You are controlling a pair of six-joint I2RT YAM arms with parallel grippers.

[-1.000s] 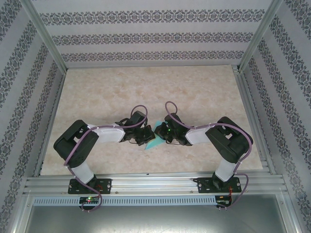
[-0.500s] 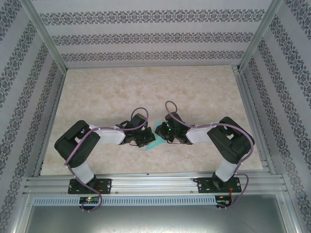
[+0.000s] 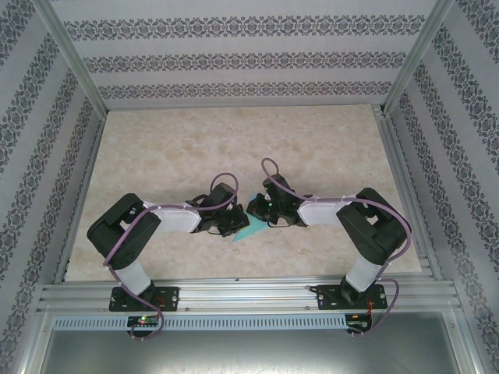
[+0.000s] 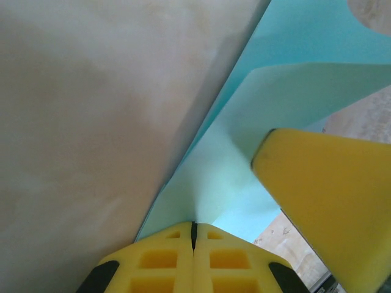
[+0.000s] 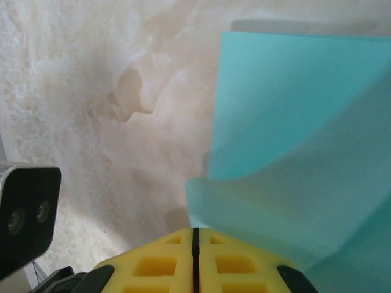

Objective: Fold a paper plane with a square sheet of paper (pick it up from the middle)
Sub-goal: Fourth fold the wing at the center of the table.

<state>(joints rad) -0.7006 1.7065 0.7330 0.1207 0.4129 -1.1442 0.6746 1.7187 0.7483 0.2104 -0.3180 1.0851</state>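
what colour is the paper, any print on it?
Plain teal-turquoise, no print. The paper shows best in the right wrist view.

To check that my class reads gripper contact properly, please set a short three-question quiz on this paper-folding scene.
1. True or false: the thin teal-turquoise paper sheet lies flat and untouched on the beige marble-patterned table.
2. The left gripper is: A) wide open, B) shut on the paper, C) far from the paper.
3. In the top view, where is the paper relative to the left gripper and the right gripper?
Key: 1 false; 2 B; 3 between them.
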